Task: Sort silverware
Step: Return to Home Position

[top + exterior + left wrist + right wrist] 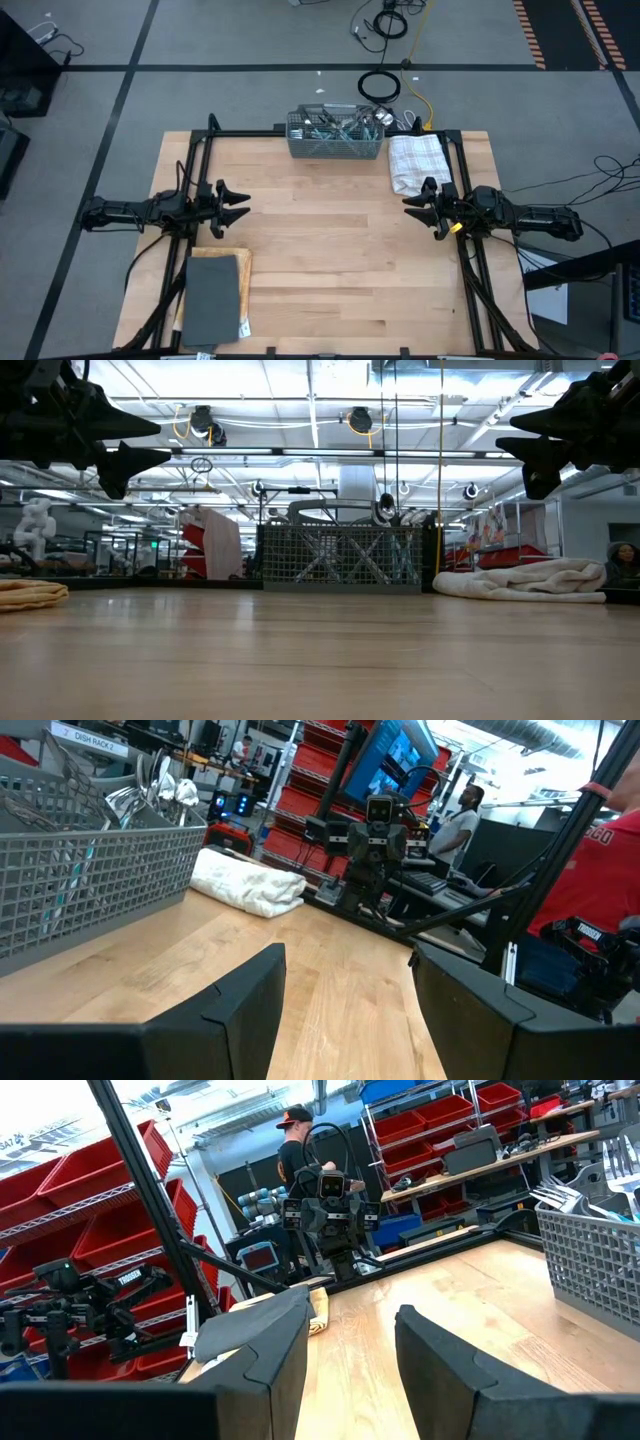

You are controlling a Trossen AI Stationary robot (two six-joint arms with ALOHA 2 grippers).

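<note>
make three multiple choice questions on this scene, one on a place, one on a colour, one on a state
1. Where is the silverware that shows?
A. in the wire basket
B. in a red bin
C. in a person's hand

2. What colour is the towel beside the basket?
A. red
B. black
C. white

3. How are the left gripper and the right gripper?
A. each shut on a fork
B. both open and empty
C. one shut on the towel

Answers:
1 A, the metal heads stick up out of the basket.
2 C, it shows white in the high and low views.
3 B, each wrist view shows a bare gap between the fingers.
</note>
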